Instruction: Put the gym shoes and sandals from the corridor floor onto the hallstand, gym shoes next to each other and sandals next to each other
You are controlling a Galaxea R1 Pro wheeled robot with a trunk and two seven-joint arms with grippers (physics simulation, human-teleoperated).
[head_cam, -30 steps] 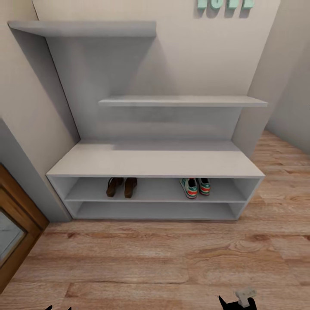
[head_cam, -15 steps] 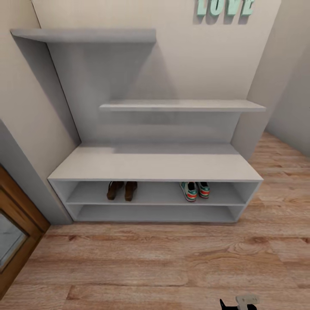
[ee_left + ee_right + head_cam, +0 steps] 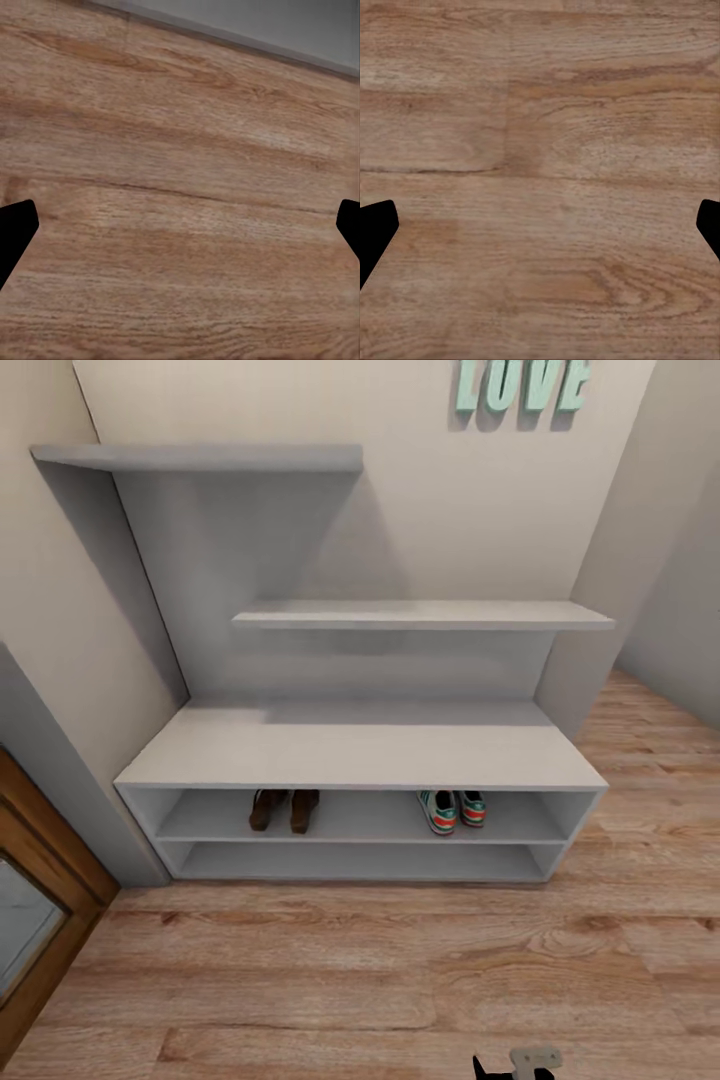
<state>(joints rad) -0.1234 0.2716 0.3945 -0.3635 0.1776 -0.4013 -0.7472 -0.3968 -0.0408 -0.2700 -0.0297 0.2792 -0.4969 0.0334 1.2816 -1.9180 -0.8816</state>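
The corridor floor (image 3: 400, 980) is light brown wood planks with wavy grain and a soft shine. The hallstand (image 3: 360, 745) looks smooth, matt and pale grey, like painted board. The sandals (image 3: 283, 809) look like dark brown leather. My door frame (image 3: 45, 880) is warm brown wood.

Place: home entrance corridor
Furniture: pale grey hallstand (image 3: 360, 745) against a cream wall, low bench with two open shelves
Contents: sandals (image 3: 284, 809) and gym shoes (image 3: 452, 809) on its upper open shelf
Decor: mint "LOVE" letters (image 3: 520, 384) on the wall
Floor: wood-plank flooring (image 3: 350, 980)
Edge: wooden door frame (image 3: 45, 900)
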